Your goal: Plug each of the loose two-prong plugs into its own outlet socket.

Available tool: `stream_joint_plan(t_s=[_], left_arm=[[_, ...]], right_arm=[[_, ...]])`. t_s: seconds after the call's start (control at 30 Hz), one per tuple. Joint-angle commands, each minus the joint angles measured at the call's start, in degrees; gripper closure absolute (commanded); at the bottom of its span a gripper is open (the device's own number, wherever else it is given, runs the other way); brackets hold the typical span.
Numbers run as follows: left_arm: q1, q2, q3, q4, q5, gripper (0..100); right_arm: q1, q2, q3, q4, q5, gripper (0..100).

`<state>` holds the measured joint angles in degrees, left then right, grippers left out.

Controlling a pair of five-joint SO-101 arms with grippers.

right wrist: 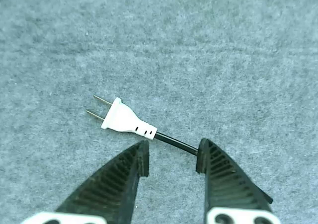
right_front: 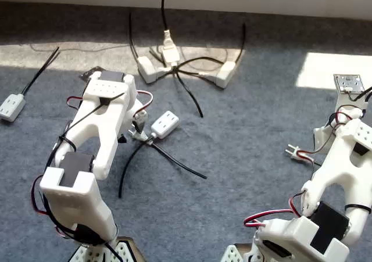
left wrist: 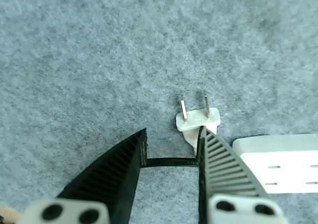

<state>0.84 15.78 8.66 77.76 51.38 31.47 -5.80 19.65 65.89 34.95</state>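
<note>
Judging from the layout, neither loose plug is seated yet: left gripper [left wrist: 171, 134], jaws spread, straddles the black cord [left wrist: 169, 162] behind a white plug [left wrist: 197, 119] beside an outlet socket [left wrist: 278, 164], gripping nothing; right gripper [right wrist: 171, 147] gapes empty behind the other plug [right wrist: 126, 120], well apart from any socket

My grey carpeted worktop [right_front: 250, 117] carries a loose plug [right_front: 293, 152], another plug [left wrist: 198, 118] beside an outlet socket [right_front: 164, 124], plus black cords [right_front: 180, 164].

A black gripper [left wrist: 172, 134], jaws apart, hangs over a grey carpeted surface [left wrist: 99, 60]. A black cord [left wrist: 169, 162] crosses the gap to a white two-prong plug [left wrist: 198, 118], prongs pointing away. A white outlet block [left wrist: 278, 164] lies just beside.
</note>
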Motion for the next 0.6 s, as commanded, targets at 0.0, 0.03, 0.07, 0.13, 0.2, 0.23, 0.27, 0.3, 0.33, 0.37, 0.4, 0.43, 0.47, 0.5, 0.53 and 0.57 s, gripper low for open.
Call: stream_joint_plan(t_s=[0.0, 0.03, 0.07, 0.13, 0.2, 0.23, 0.27, 0.3, 0.33, 0.37, 0.4, 0.43, 0.47, 0.5, 0.53, 0.57], left_arm=[[4.3, -2.7, 1.6, -4.7, 0.6, 82], [5.2, -2.7, 2.1, -6.1, 0.6, 83], [6.1, -2.7, 2.4, -7.3, 0.6, 83], [7.3, -2.7, 2.9, -9.1, 0.6, 83], [8.0, -2.6, 3.0, -10.5, 0.6, 83], [8.0, -2.6, 3.1, -10.8, 0.6, 83], [8.0, -2.6, 3.1, -10.9, 0.6, 83], [7.8, -2.6, 3.1, -11.0, 0.6, 83], [7.5, -2.6, 3.1, -10.9, 0.6, 83], [7.2, -2.6, 3.0, -10.9, 0.4, 84], [6.4, -2.6, 2.9, -11.0, 0.3, 86], [5.5, -2.6, 2.9, -11.1, 0.3, 89], [4.5, -2.6, 2.9, -11.2, 0.1, 91], [3.6, -2.6, 2.9, -11.3, -0.7, 93], [2.9, -2.6, 3.0, -11.7, -2.2, 94], [2.2, -2.6, 3.1, -12.3, -3.9, 94]], right_arm=[[-0.3, -2.2, -0.4, -0.8, 0.6, 83.1], [-0.3, -2.2, -0.4, -0.8, 0.6, 83.1], [-0.3, -2.2, -0.4, -0.8, 0.6, 83.1], [-0.3, -2.2, -0.4, -0.7, 0.6, 83.1], [-0.2, -2.2, -0.4, -0.6, 0.6, 83.1], [-0.1, -2.2, -0.4, -0.5, 0.6, 83.1], [-0.1, -2.2, -0.4, -0.5, 0.6, 83.1], [0.0, -2.2, -0.4, -0.5, 0.6, 83.1], [0.0, -2.2, -0.4, -0.5, 0.6, 83.1], [0.0, -2.2, -0.4, -0.5, 0.6, 83.1], [0.2, -2.2, -0.4, -0.5, 0.6, 83.1], [0.3, -2.2, -0.4, -0.5, 0.6, 83.1], [0.4, -2.2, -0.4, -0.5, 0.6, 83.1], [0.4, -2.2, -0.4, -0.5, 0.6, 83.1], [0.4, -2.2, -0.4, -0.5, 0.6, 83.1], [0.4, -2.2, -0.4, -0.5, 0.6, 83.1]])
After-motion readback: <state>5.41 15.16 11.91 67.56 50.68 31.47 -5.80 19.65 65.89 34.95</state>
